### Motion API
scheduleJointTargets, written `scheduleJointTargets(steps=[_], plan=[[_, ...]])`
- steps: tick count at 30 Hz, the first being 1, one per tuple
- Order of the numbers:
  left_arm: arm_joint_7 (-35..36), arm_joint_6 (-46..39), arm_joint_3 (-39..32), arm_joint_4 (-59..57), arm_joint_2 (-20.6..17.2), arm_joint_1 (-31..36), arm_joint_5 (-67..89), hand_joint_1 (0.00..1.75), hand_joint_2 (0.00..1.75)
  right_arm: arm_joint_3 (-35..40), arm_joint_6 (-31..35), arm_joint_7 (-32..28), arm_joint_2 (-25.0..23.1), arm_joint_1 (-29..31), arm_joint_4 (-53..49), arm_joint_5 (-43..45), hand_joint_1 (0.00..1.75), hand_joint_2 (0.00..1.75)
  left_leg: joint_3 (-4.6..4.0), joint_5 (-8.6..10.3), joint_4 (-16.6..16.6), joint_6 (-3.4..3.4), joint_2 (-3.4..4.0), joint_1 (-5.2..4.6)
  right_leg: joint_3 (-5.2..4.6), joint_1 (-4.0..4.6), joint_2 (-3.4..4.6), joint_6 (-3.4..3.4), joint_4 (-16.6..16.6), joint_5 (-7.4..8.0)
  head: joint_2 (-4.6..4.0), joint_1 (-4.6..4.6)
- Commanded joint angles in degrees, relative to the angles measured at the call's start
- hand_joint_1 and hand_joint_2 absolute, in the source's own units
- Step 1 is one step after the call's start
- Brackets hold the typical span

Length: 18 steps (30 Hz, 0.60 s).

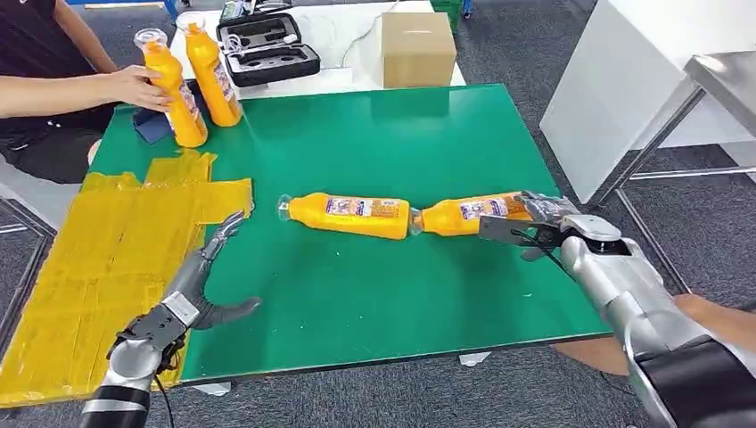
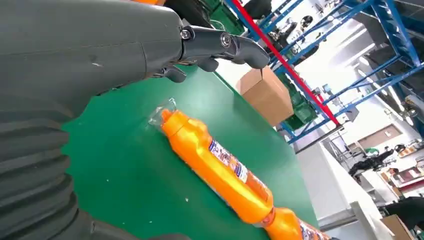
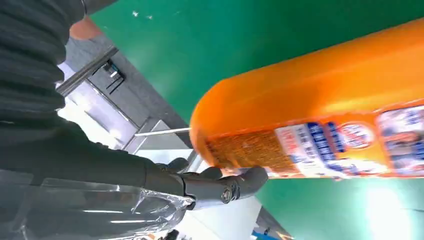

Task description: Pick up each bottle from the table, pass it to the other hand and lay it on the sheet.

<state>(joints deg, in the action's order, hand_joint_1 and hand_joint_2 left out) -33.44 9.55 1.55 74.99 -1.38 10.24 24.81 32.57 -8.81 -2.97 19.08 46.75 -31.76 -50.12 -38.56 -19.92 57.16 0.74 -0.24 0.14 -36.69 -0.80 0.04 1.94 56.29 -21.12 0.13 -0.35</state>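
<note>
Two orange bottles lie end to end in the middle of the green table point(image 1: 374, 294). The left bottle point(image 1: 349, 215) point(image 2: 220, 165) points its clear cap at the yellow sheet point(image 1: 98, 267). My right hand point(image 1: 528, 221) reaches round the base of the right bottle point(image 1: 464, 214) point(image 3: 320, 110), which still lies flat. Its fingers are over the bottle's end and its thumb point(image 3: 235, 184) stands off the bottle on the near side, with no firm grip showing. My left hand point(image 1: 203, 276) hovers open over the table beside the sheet's edge, fingers spread, short of the left bottle's cap.
At the far left corner a person's hand point(image 1: 134, 86) holds an upright orange bottle point(image 1: 174, 89), and a second upright bottle point(image 1: 214, 76) stands beside it. Beyond the table are an open black case point(image 1: 267, 49) and a cardboard box point(image 1: 417, 49). A metal frame point(image 1: 660, 134) stands to the right.
</note>
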Motion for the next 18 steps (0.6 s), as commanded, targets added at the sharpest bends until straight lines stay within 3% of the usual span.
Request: scheduleJointTargets(steps=[1, 18], plan=[[0.5, 0.4, 1.3, -5.5, -0.1, 3.5, -0.3, 0.00, 1.75, 2.9, -0.4, 0.8, -5.7, 5.3, 9.8, -2.0, 0.00, 1.75, 0.30, -0.20, 0.1, -0.06, 0.17, 0.00, 0.24, 0.01, 0.14, -0.09, 0.1, -0.13, 0.00, 0.02], [0.6, 1.1, 3.2, -8.5, 0.2, 5.8, -1.1, 0.00, 1.75, 6.7, -2.0, 5.6, -7.3, 7.2, 15.7, -9.0, 0.00, 1.75, 0.21, -0.06, 0.0, -0.07, 0.03, 0.01, 0.16, 0.01, -0.03, -0.11, 0.0, -0.04, 0.00, 0.02]])
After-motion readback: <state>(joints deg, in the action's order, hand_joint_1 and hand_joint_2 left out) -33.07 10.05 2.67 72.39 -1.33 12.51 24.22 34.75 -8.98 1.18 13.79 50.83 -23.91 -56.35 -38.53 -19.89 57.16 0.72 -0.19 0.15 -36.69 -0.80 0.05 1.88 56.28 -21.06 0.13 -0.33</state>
